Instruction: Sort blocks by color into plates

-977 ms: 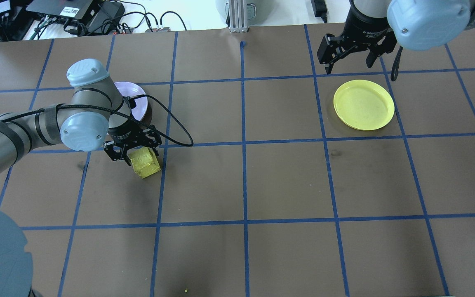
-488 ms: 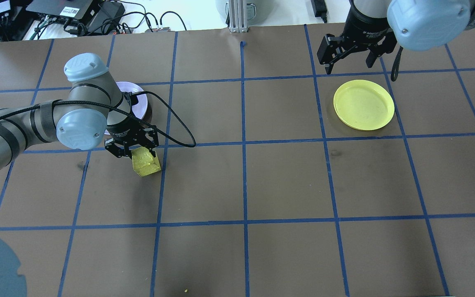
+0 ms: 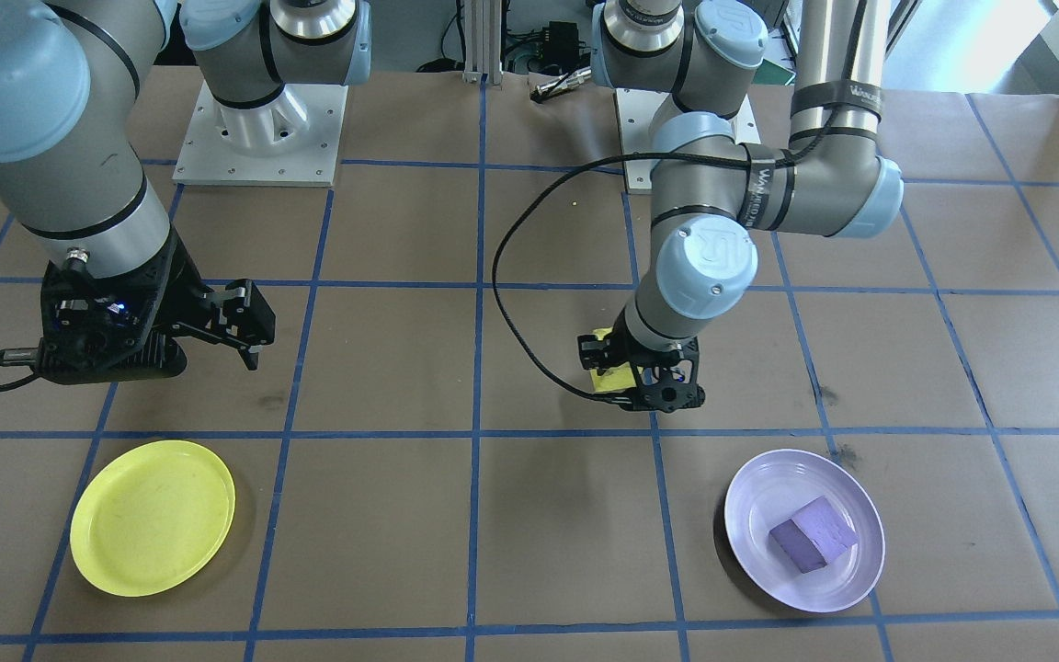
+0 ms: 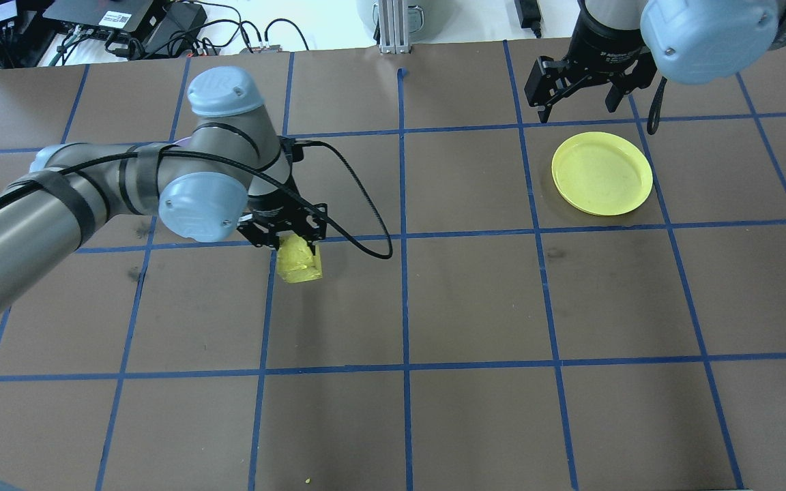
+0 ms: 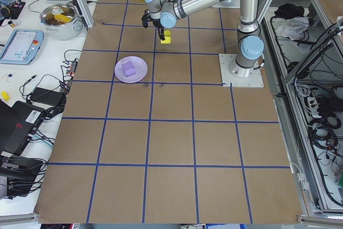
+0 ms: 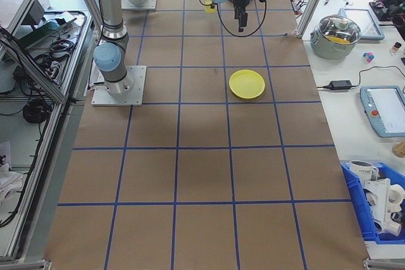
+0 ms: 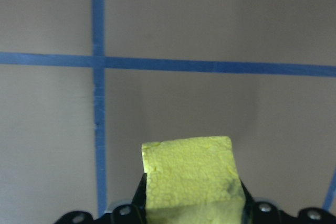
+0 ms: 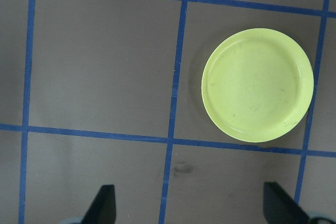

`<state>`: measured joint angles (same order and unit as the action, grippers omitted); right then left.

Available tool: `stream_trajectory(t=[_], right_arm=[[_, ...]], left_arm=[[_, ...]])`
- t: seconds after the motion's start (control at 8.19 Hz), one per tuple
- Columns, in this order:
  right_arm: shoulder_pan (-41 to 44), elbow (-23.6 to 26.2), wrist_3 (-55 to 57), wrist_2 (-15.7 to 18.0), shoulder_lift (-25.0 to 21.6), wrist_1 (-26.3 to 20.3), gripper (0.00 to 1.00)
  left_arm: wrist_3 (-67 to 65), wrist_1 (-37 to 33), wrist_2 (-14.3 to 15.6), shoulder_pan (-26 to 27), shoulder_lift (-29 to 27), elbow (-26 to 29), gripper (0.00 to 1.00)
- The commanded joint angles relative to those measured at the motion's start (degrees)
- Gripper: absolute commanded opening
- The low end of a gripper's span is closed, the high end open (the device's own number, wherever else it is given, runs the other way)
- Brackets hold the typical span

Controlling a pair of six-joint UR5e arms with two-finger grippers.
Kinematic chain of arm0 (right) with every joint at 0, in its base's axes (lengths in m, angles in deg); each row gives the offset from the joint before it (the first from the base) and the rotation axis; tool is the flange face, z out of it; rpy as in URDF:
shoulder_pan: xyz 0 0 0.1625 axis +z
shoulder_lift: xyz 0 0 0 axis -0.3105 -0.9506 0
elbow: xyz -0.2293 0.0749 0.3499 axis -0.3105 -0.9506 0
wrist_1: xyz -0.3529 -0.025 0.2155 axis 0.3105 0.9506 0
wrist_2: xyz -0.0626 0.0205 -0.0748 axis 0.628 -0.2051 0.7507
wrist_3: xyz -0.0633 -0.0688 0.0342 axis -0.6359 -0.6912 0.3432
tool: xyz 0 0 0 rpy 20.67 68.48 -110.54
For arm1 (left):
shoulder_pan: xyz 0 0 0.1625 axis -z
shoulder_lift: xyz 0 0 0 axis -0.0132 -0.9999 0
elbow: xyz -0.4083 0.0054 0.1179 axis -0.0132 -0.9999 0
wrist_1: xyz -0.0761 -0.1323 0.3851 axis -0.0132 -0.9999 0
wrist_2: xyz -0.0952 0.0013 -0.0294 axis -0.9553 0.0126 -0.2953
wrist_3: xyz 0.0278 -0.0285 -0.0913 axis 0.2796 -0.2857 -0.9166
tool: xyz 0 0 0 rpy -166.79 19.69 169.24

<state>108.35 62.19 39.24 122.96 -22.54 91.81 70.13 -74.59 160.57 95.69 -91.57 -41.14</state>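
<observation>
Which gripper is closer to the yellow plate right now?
Right. The right gripper hovers open just beyond the yellow plate; the left gripper, holding the yellow block, is several grid squares away.

The yellow block (image 7: 190, 174) looks rough and crackled like foam; the yellow plate (image 8: 258, 85) is smooth, faintly scuffed plastic; the desk (image 4: 475, 300) is matt brown paper.

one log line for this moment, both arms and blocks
left gripper: holds yellow block, lifted | right gripper: open, idle | purple block: in lavender plate | yellow plate: empty
</observation>
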Motion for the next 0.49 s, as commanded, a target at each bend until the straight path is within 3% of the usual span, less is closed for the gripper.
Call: stream_trajectory(t=[0.0,0.12,0.37], right_arm=[[0.00,0.00,0.00,0.00,0.00,0.00,1.00],[0.00,0.00,0.00,0.00,-0.09,0.00,1.00],[0.00,-0.09,0.00,0.00,0.00,0.09,1.00]], left_arm=[[-9.15,0.75,-2.73,11.54,-2.44,3.21,0.00],[-12.93,1.19,-5.19,14.01,-4.11,4.43,0.00],[-16.49,1.37,-5.30,19.37,-5.53,8.38,0.00]])
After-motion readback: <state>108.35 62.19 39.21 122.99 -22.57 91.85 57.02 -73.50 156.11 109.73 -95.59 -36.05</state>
